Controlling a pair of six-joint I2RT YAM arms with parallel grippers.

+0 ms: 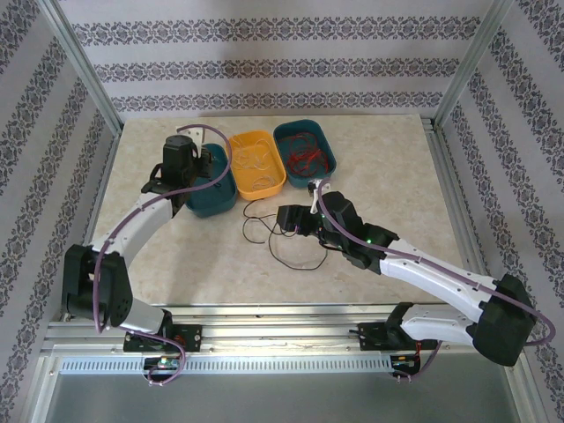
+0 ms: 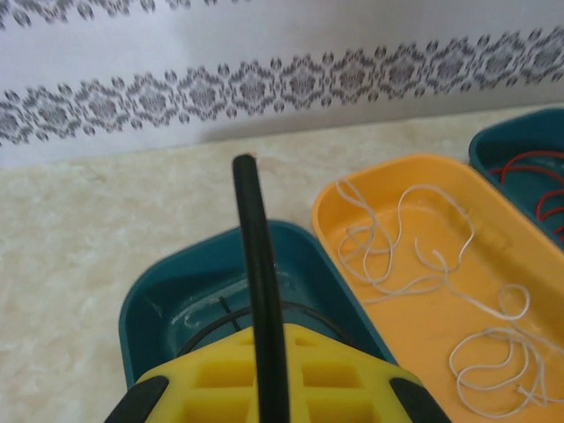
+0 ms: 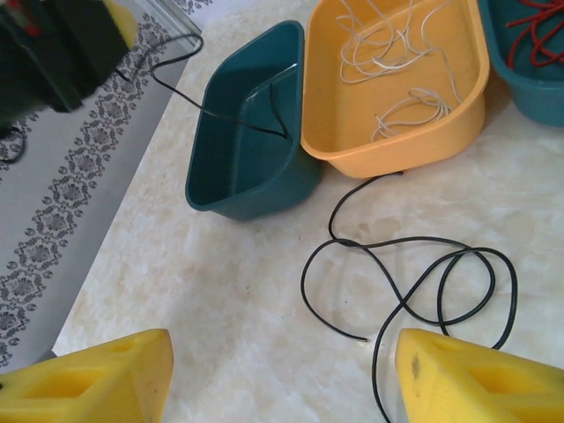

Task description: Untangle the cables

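My left gripper hovers over the left teal tray, shut on a black cable that sticks up between its yellow fingers. From the right wrist view that cable drops into the same tray. More black cables lie looped and crossed on the table in front of the orange tray. My right gripper stands open well above the table, with these loops beside its right finger. White cables lie in the orange tray, red cables in the right teal tray.
The three oval trays stand side by side at the back of the marble table. Metal frame posts and patterned walls close in the sides. A rail runs along the near edge.
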